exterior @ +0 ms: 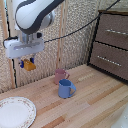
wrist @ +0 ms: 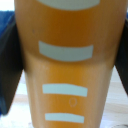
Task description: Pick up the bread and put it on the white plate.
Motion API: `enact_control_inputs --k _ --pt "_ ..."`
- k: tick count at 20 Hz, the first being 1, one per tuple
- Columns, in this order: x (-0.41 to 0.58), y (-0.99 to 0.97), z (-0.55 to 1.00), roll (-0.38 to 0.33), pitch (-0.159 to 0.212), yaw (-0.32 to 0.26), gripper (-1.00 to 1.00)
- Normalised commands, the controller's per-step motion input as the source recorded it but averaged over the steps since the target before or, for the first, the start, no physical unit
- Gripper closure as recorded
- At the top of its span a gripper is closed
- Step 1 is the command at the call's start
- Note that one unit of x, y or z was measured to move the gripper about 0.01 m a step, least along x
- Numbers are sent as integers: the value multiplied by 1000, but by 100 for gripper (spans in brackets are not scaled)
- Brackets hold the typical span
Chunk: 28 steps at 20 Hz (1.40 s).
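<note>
Franka arm's hand [exterior: 27, 63] hangs high above the pale plank surface [exterior: 90, 107], at approx. 10 o'clock in the exterior view, w/ the toast [exterior: 29, 65] pinched between its short blue-tipped fingers [exterior: 22, 63]; the small orange-brown block is well clear of the wood, in mid-air in front of the woven backdrop [exterior: 75, 35]. Fingers are closed in on the block from both sides, gap no wider than the toast itself. Wrist view confirms the hold: the toast [wrist: 67, 65] fills nearly the whole picture, orange w/ pale bars across its face, dark fingers [wrist: 10, 70] pressed on either flank, and a sliver of light wood behind. The big white plate [exterior: 15, 111], speckled at the rim, lies on the surface at approx. 7 o'clock in the exterior view, below the hand and a bit toward the viewer, partly cut by the picture's edge. Near the centre stand two mugs, the pink mug [exterior: 61, 75] just behind the blue mug [exterior: 65, 89], close together or touching, can't tell which; both upright, both well apart from the plate. A dark brown drawer cabinet [exterior: 112, 42] occupies 2 o'clock, at the far right end of the surface. A black cable [exterior: 75, 27] trails from the arm across the backdrop.
</note>
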Motion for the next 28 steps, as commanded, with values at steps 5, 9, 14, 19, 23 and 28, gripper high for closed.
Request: enact_control_inputs --k 5,9,14,19,23,28 --pt "-51 826 -181 -69 1 4 100" --pt "24 574 -441 -114 0 36 100" --pt "148 324 -450 -136 0 52 100" --pt "219 263 -348 -72 -17 37 100" --pt "267 289 -266 -40 -74 26 100" --pt "320 331 -279 -68 -96 19 100"
